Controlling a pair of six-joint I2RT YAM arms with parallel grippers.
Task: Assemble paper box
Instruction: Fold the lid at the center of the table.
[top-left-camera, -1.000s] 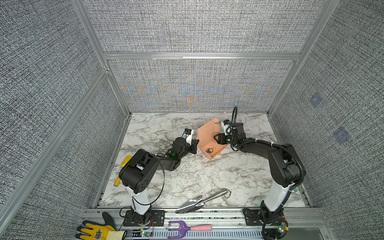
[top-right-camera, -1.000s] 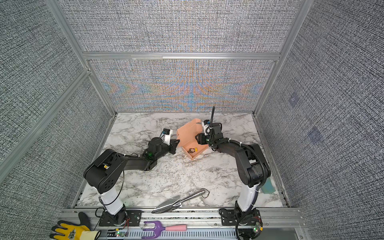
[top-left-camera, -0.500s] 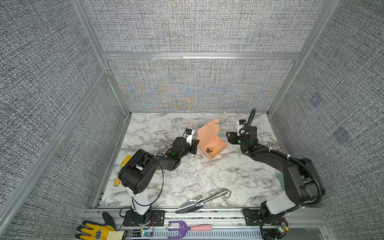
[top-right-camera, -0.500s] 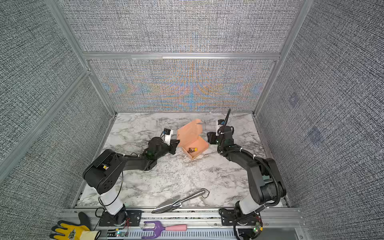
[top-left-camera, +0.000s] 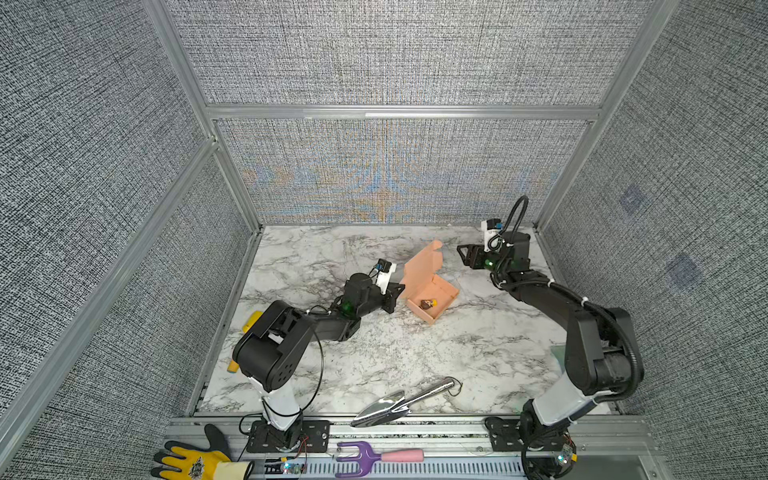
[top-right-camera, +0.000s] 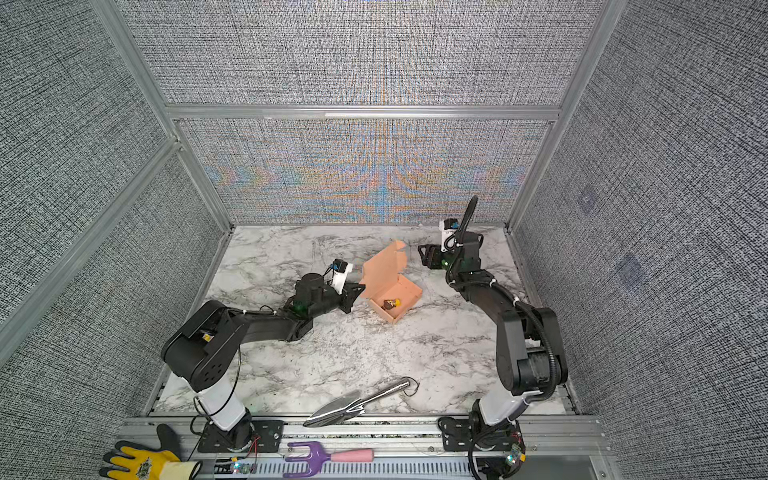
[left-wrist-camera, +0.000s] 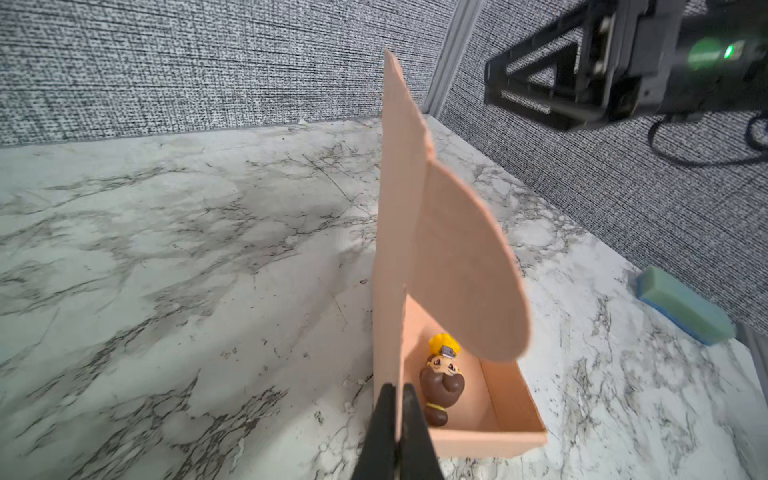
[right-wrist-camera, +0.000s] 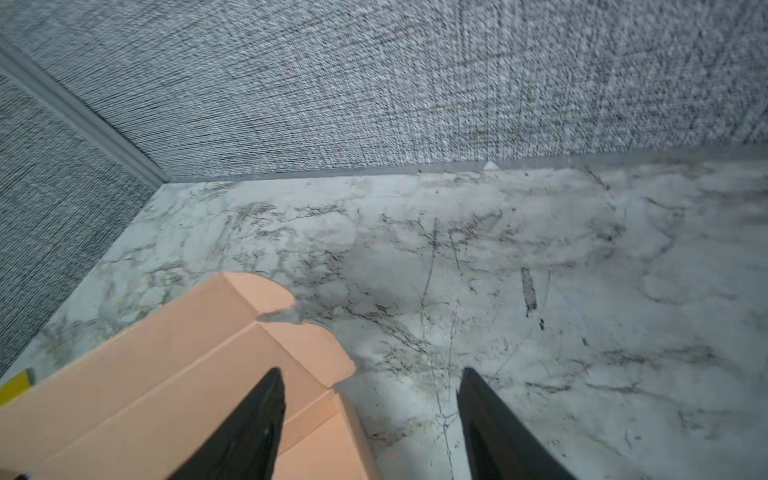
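The paper box (top-left-camera: 432, 291) (top-right-camera: 390, 291) sits mid-frame on the counter (top-left-camera: 374, 353) in both top views: tray walls up, toy figure (top-left-camera: 427, 304) inside, lid standing open. My left jaws pinch shut on its edge; right jaws hang spread, empty. Lid closing remains, I judge.

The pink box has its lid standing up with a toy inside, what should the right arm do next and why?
Probably bring the right gripper to the top edge of the lid and start folding it down over the paper box. The lid stands upright, the right jaws are open and clear of it, and the left gripper pinches the lid's side edge.
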